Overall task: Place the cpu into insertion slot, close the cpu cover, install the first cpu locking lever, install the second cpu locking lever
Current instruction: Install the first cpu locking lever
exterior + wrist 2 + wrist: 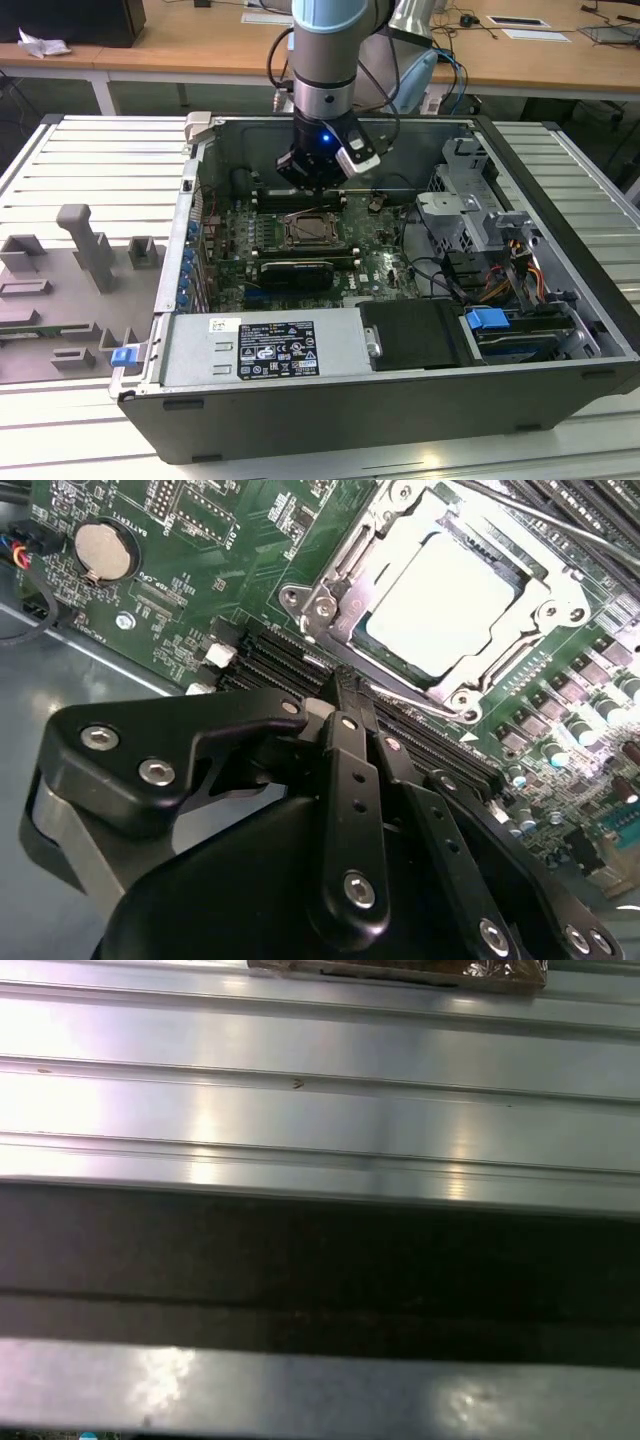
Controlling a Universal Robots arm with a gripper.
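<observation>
Hanging over the open computer case, the gripper sits just above the far edge of the insertion slot in the exterior view, with a blue light lit on its wrist; the case lies on its side on a ribbed metal table, and the green motherboard faces up inside it. In the second wrist view the gripper has its black fingers pressed together with nothing between them, and their tips rest at or just above a thin metal locking lever that runs along the near side of the socket; whether they actually touch the wire cannot be told.

The cpu already lies in the insertion slot, its pale metal top showing through the window of the cpu cover; the cover lies down flat around the chip, its silvery frame bordering the chip on all sides. A second thin lever runs across the far side of the socket.

Beside the socket, black memory slots lie between the fingers and the cover, and a round coin battery sits on the board well apart from the socket. In the exterior view a drive cage with a blue tab stands toward that view's right, and grey moulded fixtures rest on the table at that view's left. The first wrist view looks onto ribbed metal sheet with a dark band across it.
</observation>
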